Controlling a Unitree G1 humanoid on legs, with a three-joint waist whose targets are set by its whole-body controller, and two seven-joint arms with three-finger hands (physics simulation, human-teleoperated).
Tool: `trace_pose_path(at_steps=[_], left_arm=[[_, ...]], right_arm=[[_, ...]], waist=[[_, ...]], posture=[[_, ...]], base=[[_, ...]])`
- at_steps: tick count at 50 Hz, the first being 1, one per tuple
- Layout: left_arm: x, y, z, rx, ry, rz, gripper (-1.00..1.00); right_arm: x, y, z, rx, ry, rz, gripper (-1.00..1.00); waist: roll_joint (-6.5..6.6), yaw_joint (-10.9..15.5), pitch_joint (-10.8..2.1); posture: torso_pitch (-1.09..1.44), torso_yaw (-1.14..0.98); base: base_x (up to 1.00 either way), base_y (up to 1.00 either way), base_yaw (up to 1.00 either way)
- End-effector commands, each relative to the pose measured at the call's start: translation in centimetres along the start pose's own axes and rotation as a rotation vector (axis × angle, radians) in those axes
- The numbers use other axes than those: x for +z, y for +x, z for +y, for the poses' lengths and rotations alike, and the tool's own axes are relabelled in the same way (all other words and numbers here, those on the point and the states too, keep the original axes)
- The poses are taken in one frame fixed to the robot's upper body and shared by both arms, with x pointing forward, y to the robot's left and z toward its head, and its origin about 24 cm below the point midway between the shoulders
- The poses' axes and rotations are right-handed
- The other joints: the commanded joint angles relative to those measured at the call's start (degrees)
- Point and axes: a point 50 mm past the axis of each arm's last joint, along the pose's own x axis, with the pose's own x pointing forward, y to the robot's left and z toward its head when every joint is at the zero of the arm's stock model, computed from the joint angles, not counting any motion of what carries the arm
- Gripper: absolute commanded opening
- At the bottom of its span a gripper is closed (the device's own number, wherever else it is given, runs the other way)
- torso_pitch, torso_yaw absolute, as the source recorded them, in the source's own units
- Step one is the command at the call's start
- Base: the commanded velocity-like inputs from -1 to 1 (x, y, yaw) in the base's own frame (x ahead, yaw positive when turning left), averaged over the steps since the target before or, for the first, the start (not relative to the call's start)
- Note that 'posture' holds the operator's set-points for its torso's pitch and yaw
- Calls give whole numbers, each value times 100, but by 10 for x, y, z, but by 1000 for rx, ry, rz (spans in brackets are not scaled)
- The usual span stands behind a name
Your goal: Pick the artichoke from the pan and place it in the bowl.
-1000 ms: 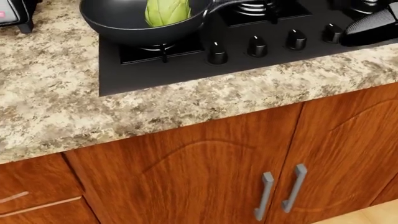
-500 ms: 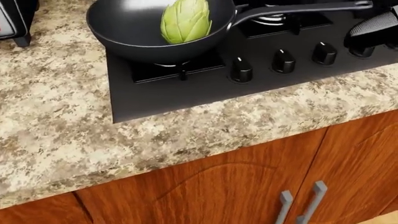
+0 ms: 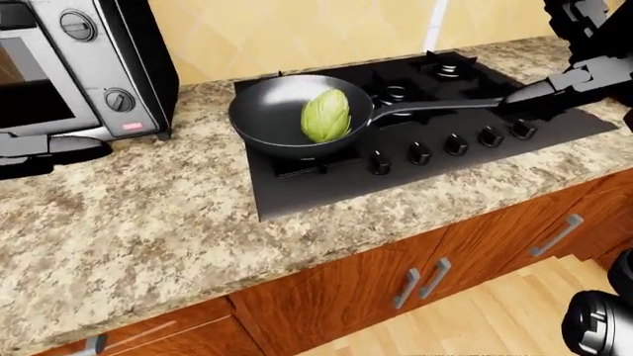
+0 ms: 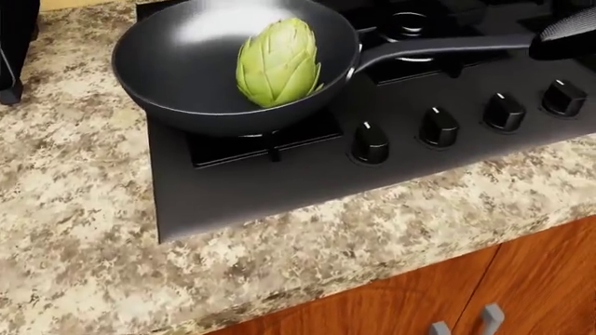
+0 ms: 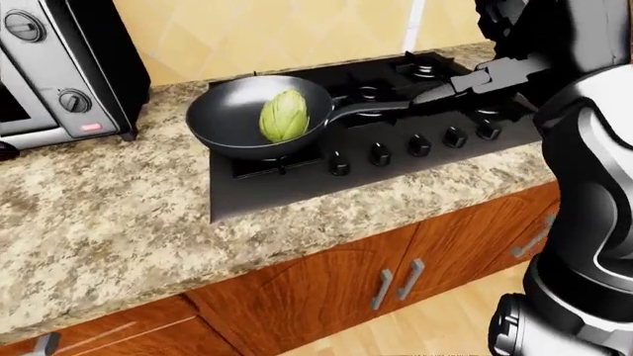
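Note:
A green artichoke (image 4: 277,63) lies upright-tilted inside a black pan (image 4: 177,66) on the left burner of a black cooktop (image 4: 279,188). The pan's long handle (image 3: 435,106) points to the right. My right hand (image 3: 539,89) hangs open above the handle's far end, apart from the artichoke; its dark edge shows at the head view's top right (image 4: 568,31). My left hand (image 3: 79,148) is open and empty at the left-eye view's left edge, over the counter below the oven. No bowl shows in any view.
A silver toaster oven (image 3: 69,67) stands on the granite counter (image 3: 148,222) left of the pan. Several knobs (image 4: 438,125) line the cooktop's near side. Wooden cabinet doors (image 3: 415,282) sit below. My right arm (image 5: 594,185) fills the right-eye view's right side.
The head camera has moved: the pan and artichoke slid down the picture and grew larger, and the cabinet doors dropped nearly out of view. The artichoke stays in the pan.

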Motion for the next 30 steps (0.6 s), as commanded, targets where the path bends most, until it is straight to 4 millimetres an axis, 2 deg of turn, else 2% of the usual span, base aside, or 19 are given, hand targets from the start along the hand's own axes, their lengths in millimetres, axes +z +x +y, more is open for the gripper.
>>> trace_pose_path(at_steps=[1,2,7,9,10,11,12,13,15,18,20,21,23,24,26,30], left_arm=[[18,0,7,33,25,-87,100],[18,0,7,33,25,-88,100],[18,0,8,38,23,-89,100],[19,1,9,39,22,-90,100],[19,0,9,41,22,-90,100],[18,0,9,40,23,-89,100],[18,0,9,41,24,-89,100],[19,0,10,42,23,-91,100],[18,0,10,44,24,-89,100],[19,0,10,44,23,-91,100],[17,-1,10,43,23,-88,100],[17,-1,10,43,22,-88,100],[17,-1,11,44,24,-88,100],[17,-1,11,44,24,-88,100],[17,-1,11,44,24,-89,100],[17,-1,11,44,25,-88,100]], right_arm=[[19,0,0,-1,-27,-84,100],[19,0,0,0,-27,-84,100],[20,0,1,2,-29,-84,100],[20,1,1,2,-30,-85,100],[20,1,1,2,-30,-85,100],[19,1,2,4,-30,-84,100],[19,1,2,4,-29,-84,100],[19,1,2,4,-26,-84,100],[19,1,2,3,-28,-84,100],[20,1,2,5,-26,-84,100],[19,3,1,-7,-18,-82,100],[20,3,0,-9,-9,-80,100],[20,4,0,-14,-8,-80,100],[20,5,-1,-21,2,-74,100],[20,6,-4,-29,19,-70,100],[22,11,-10,-81,84,-61,100]], waist=[[-35,46,-151],[3,52,-164],[286,27,-57],[541,-11,-108],[754,-15,-182],[531,47,-132],[624,24,-105],[603,42,-105],[512,63,-151],[363,75,-107],[231,90,-82],[112,121,-31],[-86,201,-74],[103,191,-36],[127,141,-98],[210,117,-73]], posture=[[0,0],[0,0],[0,0],[0,0],[0,0],[0,0],[0,0],[0,0],[0,0],[0,0],[0,0],[0,0],[0,0],[0,0],[0,0],[0,0]], base=[[15,0,0],[16,0,0],[15,0,0],[15,0,0],[14,0,0],[15,0,0],[15,0,0],[15,0,0],[15,0,0],[15,0,0],[11,0,0],[2,0,0],[0,0,0],[0,0,0],[0,0,0],[0,0,0]])
